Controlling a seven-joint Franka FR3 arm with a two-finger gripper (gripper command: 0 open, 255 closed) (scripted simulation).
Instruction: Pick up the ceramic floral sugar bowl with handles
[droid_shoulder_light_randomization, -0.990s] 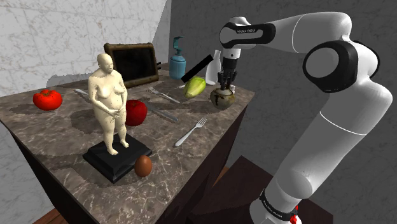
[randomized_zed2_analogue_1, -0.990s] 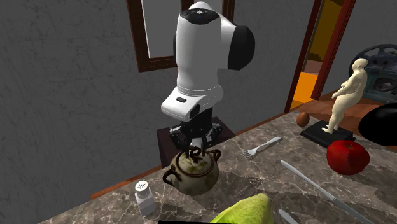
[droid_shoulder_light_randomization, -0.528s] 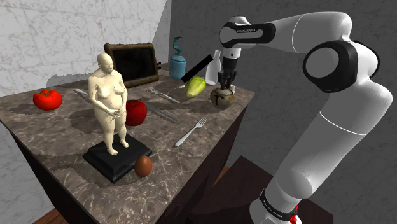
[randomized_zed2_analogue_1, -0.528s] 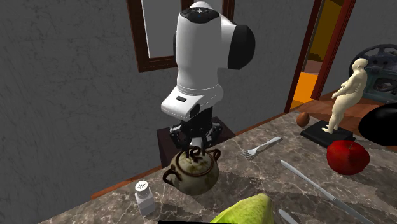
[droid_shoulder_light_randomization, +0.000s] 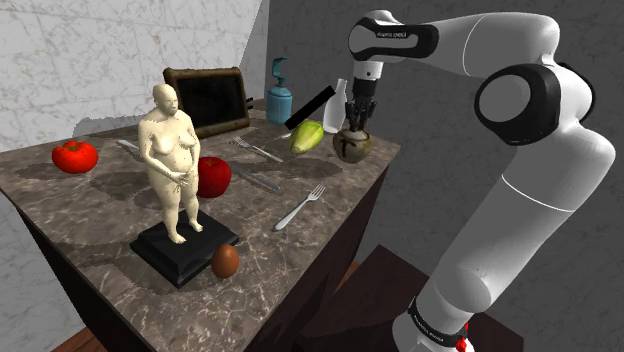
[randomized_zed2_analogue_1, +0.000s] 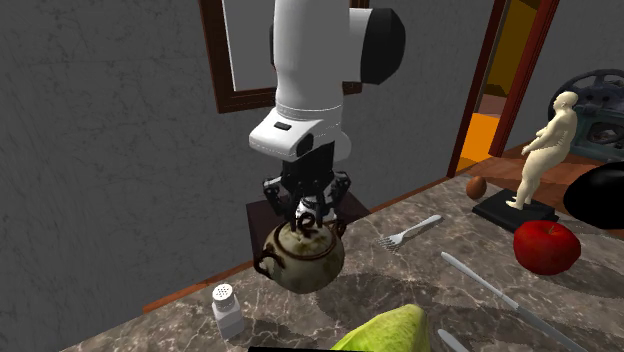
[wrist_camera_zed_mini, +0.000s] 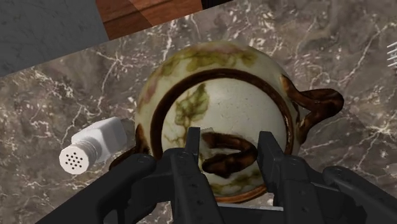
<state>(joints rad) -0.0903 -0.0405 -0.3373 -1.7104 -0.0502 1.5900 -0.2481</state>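
Note that the fingers (wrist_camera_zed_mini: 191, 162) are closed on the dark knob (wrist_camera_zed_mini: 226, 156) atop the sugar bowl (randomized_zed2_analogue_1: 303, 255), which hangs upright straight below them, apparently just clear of the surface (droid_shoulder_light_randomization: 100, 215); lift vertically to avoid swing.

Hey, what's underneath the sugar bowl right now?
Marbled tabletop in shadow below the sugar bowl, which the gripper holds by its lid loop. The patch directly beneath is covered by the bowl itself.

Arm (droid_shoulder_light_randomization: 548, 195): rises at 5 o'clock in the shoulder view, reaching toward 11.
Wrist (droid_shoulder_light_randomization: 371, 72): points to 6 o'clock.
Gripper (wrist_camera_zed_mini: 228, 144): clasping the sugar bowl (wrist_camera_zed_mini: 213, 95) lid's knob.
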